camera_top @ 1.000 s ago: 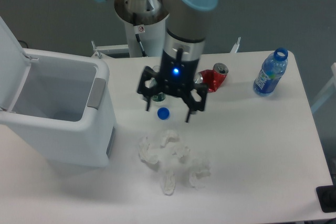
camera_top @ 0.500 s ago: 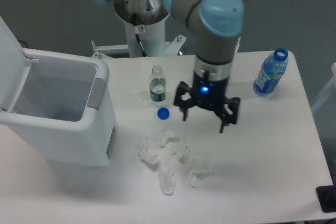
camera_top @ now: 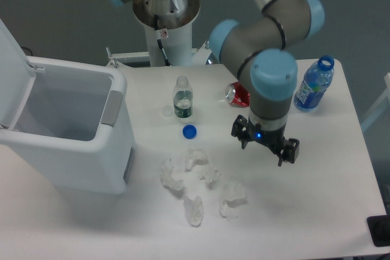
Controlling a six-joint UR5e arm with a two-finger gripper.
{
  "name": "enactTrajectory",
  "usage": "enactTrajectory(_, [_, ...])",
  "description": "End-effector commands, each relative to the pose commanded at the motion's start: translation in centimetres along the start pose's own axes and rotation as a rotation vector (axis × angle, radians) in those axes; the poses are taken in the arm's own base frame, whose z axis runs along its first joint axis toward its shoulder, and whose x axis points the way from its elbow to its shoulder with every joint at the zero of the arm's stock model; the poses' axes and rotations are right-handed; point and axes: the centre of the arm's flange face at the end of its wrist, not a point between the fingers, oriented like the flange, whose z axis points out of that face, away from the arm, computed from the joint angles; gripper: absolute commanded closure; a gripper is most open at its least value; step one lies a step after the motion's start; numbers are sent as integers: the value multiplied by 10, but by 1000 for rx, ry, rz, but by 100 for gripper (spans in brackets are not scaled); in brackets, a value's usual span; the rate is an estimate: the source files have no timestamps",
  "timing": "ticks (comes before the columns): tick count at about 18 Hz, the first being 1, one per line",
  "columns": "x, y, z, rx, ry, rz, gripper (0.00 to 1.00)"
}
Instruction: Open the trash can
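Note:
The large white trash can [camera_top: 67, 144] stands at the table's left. Its lid [camera_top: 11, 53] is swung up and back, so the bin's inside shows. The grey push-button tab [camera_top: 111, 108] sits on its right rim. My gripper [camera_top: 266, 146] hangs over the table's right half, far from the bin. Its fingers are spread and hold nothing.
A small clear bottle [camera_top: 182, 98] stands mid-table with a blue cap [camera_top: 189, 131] beside it. Several crumpled white papers [camera_top: 198, 182] lie in front. A red can [camera_top: 238, 94] lies partly behind my arm. A blue bottle [camera_top: 313, 84] stands at the right edge.
My gripper has moved right across the table, from above the blue cap to the right half, away from the trash can. The bin's lid stays up.

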Motion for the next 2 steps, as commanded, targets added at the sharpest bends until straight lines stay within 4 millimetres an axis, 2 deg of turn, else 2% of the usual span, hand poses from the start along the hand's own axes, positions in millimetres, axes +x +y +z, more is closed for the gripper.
enactTrajectory(2, [-1, -2, 4, 2, -4, 0, 0])
